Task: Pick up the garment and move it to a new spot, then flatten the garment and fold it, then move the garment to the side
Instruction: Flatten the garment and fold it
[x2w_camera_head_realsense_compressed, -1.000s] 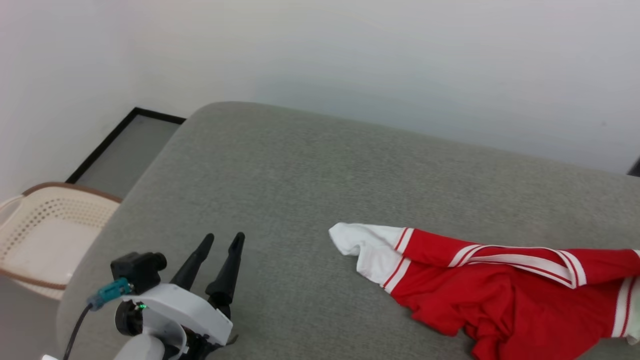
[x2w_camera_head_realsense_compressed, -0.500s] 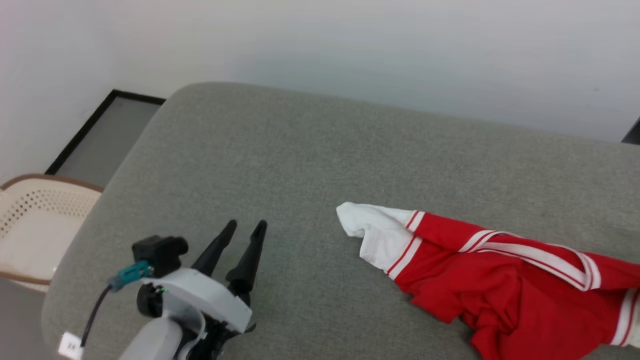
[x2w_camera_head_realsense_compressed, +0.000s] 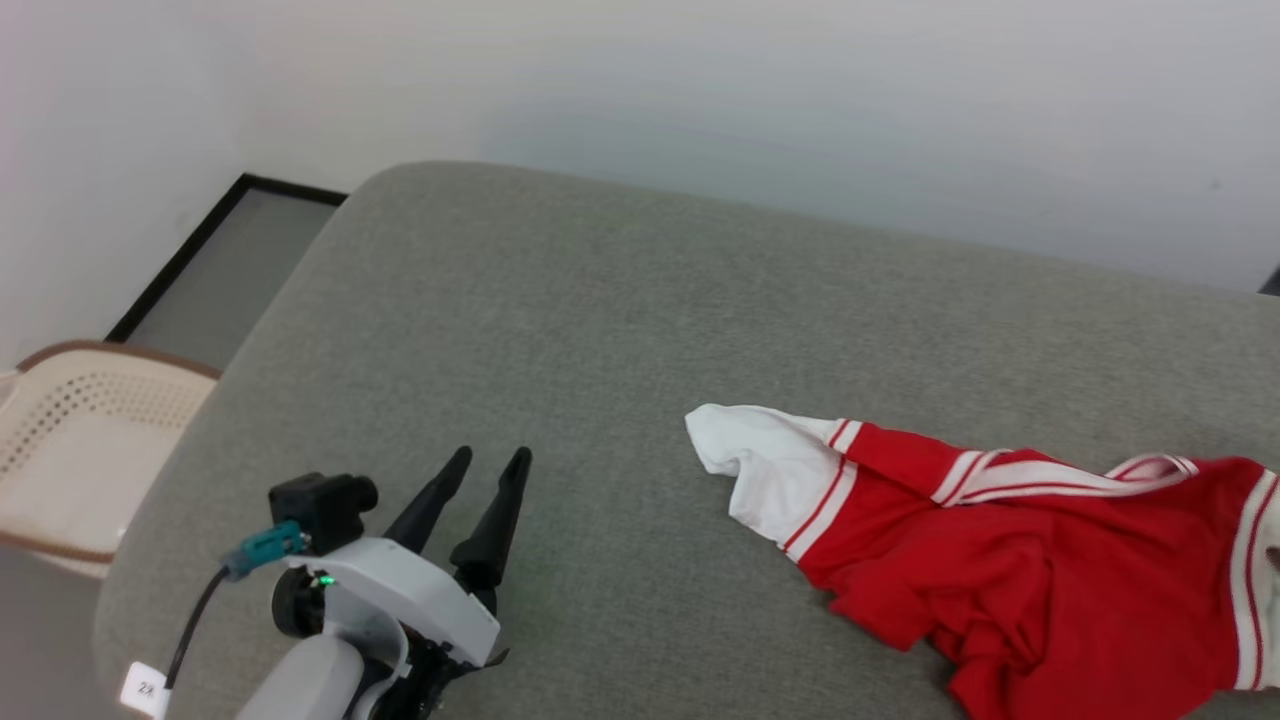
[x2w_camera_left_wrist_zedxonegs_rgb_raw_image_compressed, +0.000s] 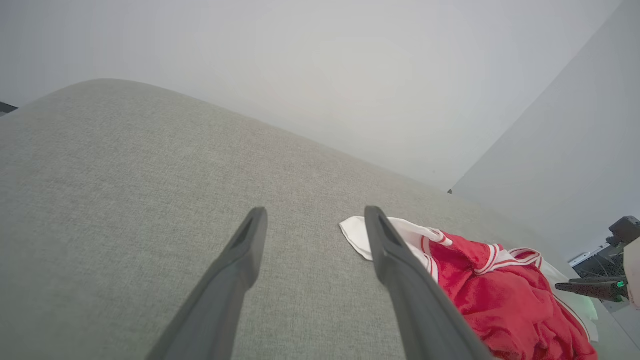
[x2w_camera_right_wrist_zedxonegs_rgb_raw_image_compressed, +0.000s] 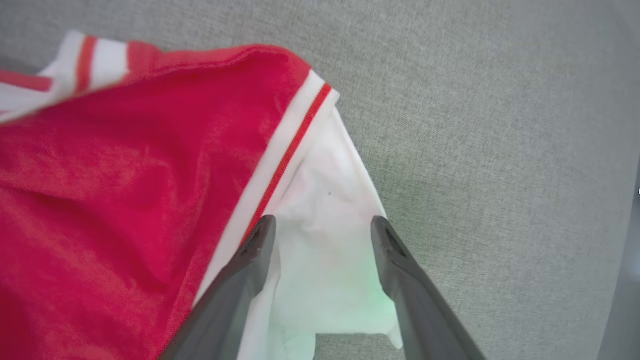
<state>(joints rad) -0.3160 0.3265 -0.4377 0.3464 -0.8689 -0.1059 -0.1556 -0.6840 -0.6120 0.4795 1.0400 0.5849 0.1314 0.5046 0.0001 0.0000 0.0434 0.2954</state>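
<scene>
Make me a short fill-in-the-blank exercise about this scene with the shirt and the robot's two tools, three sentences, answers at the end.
1. The garment lies crumpled on a ___ cushioned surface.
2. The left tool hovers apart from the garment with its jaws ___.
3. The right tool has its fingers spread over the garment's ___ sleeve.

Missing words: gray; open; white

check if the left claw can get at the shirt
Probably yes: the left claw is open and just bare cushion lies between it and the white sleeve of the shirt.
</scene>
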